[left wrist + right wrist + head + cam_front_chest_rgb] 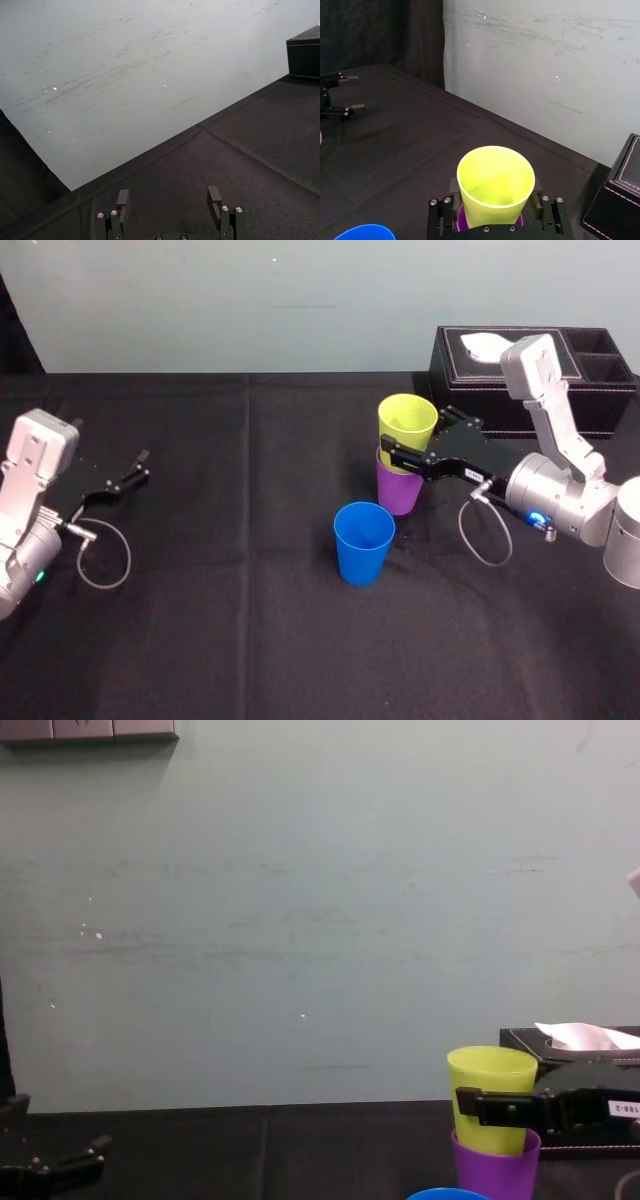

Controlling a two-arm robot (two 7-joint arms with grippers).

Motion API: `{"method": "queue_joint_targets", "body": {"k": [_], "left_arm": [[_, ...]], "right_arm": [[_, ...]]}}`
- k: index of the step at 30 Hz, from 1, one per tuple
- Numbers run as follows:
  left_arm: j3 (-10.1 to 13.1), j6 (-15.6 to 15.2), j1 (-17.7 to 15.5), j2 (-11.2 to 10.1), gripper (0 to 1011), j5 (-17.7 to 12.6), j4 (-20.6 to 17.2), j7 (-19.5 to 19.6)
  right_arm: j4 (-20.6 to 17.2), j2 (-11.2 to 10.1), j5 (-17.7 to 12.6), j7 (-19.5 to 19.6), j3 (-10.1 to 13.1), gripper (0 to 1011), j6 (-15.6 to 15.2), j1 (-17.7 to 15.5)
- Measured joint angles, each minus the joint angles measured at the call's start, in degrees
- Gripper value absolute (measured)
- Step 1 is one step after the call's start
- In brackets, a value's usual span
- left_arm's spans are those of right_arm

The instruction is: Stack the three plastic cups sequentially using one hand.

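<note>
Right gripper [412, 437] clamped on yellow-green cup [407, 420], cup's base nested in purple cup [400, 495] mid-surface [250, 620]. Likely step: seating it. Hold cup plumb, press straight down, let go once seated. Avoid blue cup [363, 542] just in front. Left gripper [125, 480] parked far left, released.

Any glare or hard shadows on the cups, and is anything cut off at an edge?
Head view: even light, no glare on the blue cup, shadows faint on the black cloth. Right wrist view: yellow-green cup, in the right tool, softly shaded inside, blue cup cut by the bottom edge. Chest view: purple cup cropped below.
</note>
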State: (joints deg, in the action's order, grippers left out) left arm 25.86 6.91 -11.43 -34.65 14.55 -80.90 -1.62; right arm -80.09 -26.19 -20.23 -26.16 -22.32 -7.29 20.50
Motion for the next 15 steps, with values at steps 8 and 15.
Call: {"method": "queue_joint_targets", "body": {"k": [8,15], "left_arm": [[0.0,0.0,0.0,0.0,1011,0.0,0.0,0.0],[0.0,0.0,0.0,0.0,1011,0.0,0.0,0.0]], "right_arm": [[-0.1,0.0,0.0,0.0,0.0,997,0.0,0.0],[-0.2,-0.1,0.0,0.0,0.1,1003,0.0,0.0]]}}
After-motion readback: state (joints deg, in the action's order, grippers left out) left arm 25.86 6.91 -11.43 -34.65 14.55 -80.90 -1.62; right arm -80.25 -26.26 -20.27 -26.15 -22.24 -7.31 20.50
